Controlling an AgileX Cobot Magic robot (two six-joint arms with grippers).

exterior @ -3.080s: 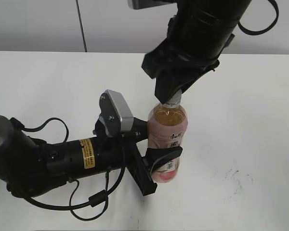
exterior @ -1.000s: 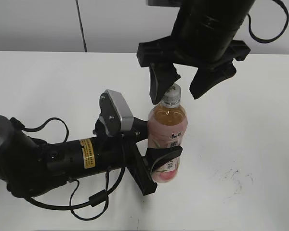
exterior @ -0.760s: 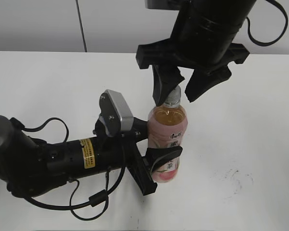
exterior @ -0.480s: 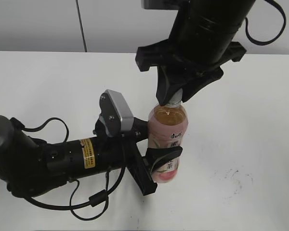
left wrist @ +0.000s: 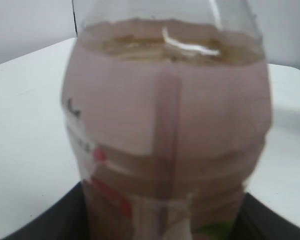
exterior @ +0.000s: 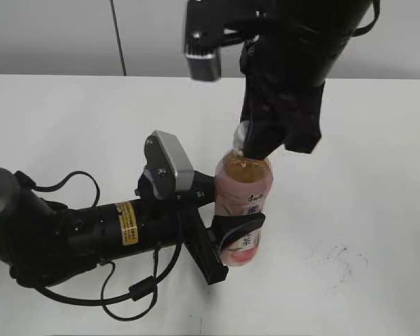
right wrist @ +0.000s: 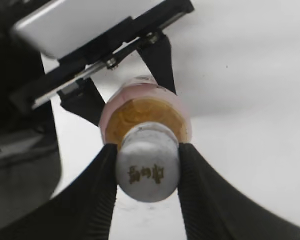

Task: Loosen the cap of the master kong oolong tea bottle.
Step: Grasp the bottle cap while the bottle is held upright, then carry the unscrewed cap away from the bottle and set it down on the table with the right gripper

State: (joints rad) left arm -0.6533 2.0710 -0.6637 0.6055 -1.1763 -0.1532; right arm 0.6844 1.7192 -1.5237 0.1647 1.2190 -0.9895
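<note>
White tabletop (exterior: pixel 70 119): tall clear plastic bottle of amber tea with pink label (exterior: pixel 243 203) upright, left gripper (exterior: pixel 224 238) clamped round its lower body, right gripper (right wrist: pixel 147 172) above, fingers (right wrist: pixel 92 200) pinching its small white ribbed cap (right wrist: pixel 147 169).

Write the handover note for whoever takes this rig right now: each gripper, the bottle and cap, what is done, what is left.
Left gripper: shut on the master kong oolong tea bottle, holding it upright on the white table.
Right gripper: shut on the cap from above, one finger on each side.
Done: bottle braced, cap gripped.
Cannot tell from these views whether the cap has turned; it sits on the neck.
Left: twist the cap loose with the right wrist, then let go.
</note>
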